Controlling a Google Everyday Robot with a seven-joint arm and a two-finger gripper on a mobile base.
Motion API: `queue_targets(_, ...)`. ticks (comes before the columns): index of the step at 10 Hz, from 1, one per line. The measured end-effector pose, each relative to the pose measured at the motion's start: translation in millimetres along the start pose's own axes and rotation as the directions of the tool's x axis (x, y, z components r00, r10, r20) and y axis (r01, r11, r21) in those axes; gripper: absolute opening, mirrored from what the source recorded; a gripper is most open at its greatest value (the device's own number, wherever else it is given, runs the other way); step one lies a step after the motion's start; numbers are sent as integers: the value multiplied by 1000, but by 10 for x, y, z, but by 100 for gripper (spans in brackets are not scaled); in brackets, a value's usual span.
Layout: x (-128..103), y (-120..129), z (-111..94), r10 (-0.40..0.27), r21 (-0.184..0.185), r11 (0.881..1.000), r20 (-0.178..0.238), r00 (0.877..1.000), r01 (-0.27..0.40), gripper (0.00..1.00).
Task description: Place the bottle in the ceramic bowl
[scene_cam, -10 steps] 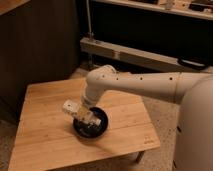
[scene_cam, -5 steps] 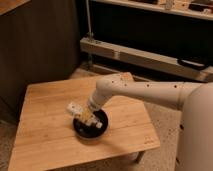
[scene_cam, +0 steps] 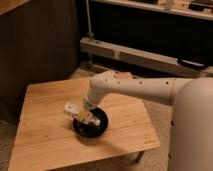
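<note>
The black ceramic bowl (scene_cam: 96, 128) sits on the wooden table (scene_cam: 45, 135), near its middle front. My gripper (scene_cam: 86, 115) hangs over the bowl's left half at the end of the white arm (scene_cam: 135, 89) reaching in from the right. It is partly open. The gripper's left end sticks out past the bowl's left rim and its other end is over the bowl. No bottle can be seen.
The table's front edge is close to the bowl. My white body (scene_cam: 192, 135) fills the right side. A dark wall and a metal shelf frame (scene_cam: 130, 52) stand behind the table.
The arm's elbow shifted slightly; the gripper stays over the bowl in nearly the same place.
</note>
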Motion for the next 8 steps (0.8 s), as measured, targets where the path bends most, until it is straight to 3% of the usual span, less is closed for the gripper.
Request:
queue_targets(1,-49,16,7,-22,5,1000,-10,1000,22,60)
queue_targets(3,-31,21,24,-33,10,999,-23,999,33,77)
queue_targets(8,137,31,35,-40,-3,999,-35,999,40,80)
